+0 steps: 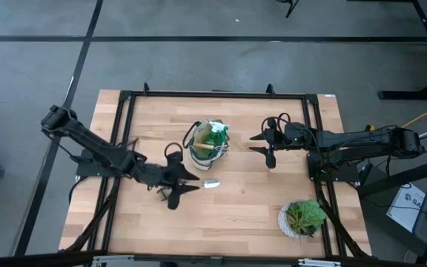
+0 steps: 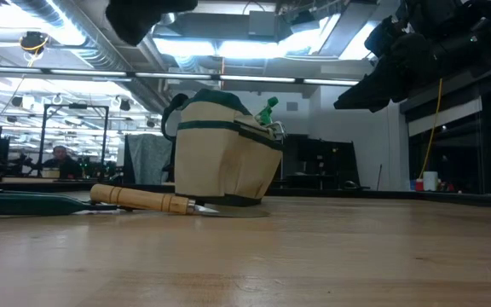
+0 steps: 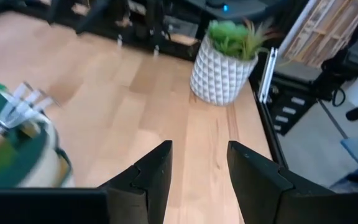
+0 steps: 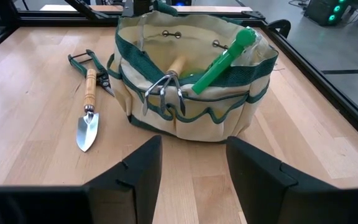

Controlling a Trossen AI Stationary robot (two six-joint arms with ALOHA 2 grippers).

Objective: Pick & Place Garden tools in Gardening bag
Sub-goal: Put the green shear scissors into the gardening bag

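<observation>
You had both hands spread and holding nothing: left hand (image 1: 186, 185) lower-centre, right hand (image 1: 262, 146) right of the bag (image 1: 208, 144); trowel (image 4: 88, 119) lay on the counter (image 1: 236, 204).

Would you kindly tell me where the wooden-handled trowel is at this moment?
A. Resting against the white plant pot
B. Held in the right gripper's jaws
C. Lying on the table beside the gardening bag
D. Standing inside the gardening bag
C: the right wrist view shows the trowel lying flat on the table next to the gardening bag, with the right gripper open and empty.
</observation>
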